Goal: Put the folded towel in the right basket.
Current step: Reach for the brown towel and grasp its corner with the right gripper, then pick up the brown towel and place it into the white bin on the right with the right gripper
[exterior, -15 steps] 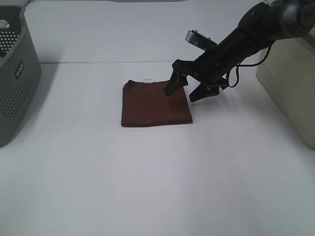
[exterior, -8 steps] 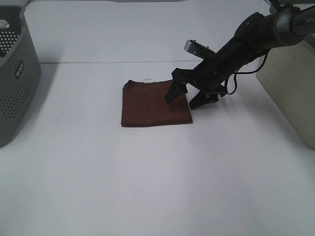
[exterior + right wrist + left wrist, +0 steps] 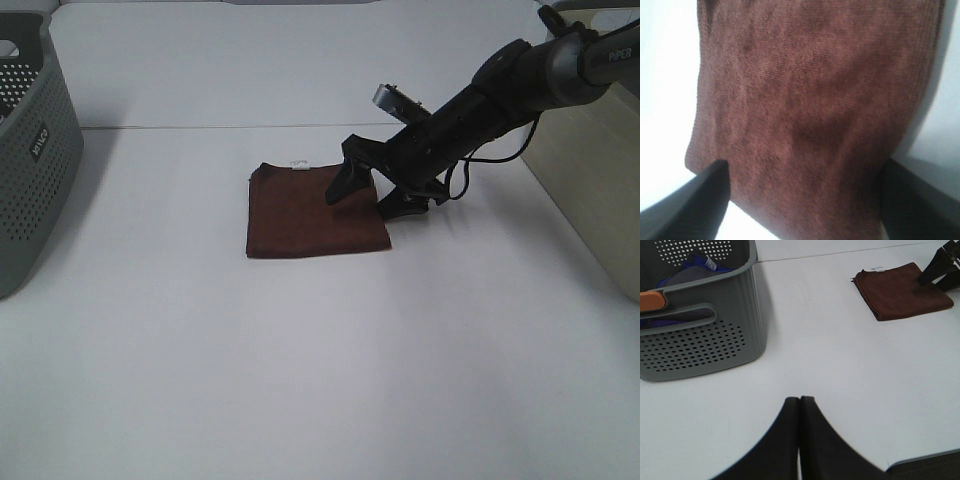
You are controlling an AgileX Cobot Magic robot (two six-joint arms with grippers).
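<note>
Straddling an edge of the square, nubby brown towel (image 3: 305, 210), the right gripper (image 3: 372, 195) gaped wide, empty, lower than before.

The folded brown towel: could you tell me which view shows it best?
Exterior high: the folded brown towel lies flat, almost wholly visible. Left wrist shows it distant, at the frame's edge; right wrist shows only a close patch between the fingers.

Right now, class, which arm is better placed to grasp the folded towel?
Right. The right pincer is open astride the towel edge; the left pincer is shut and far off, near the grey basket.
</note>
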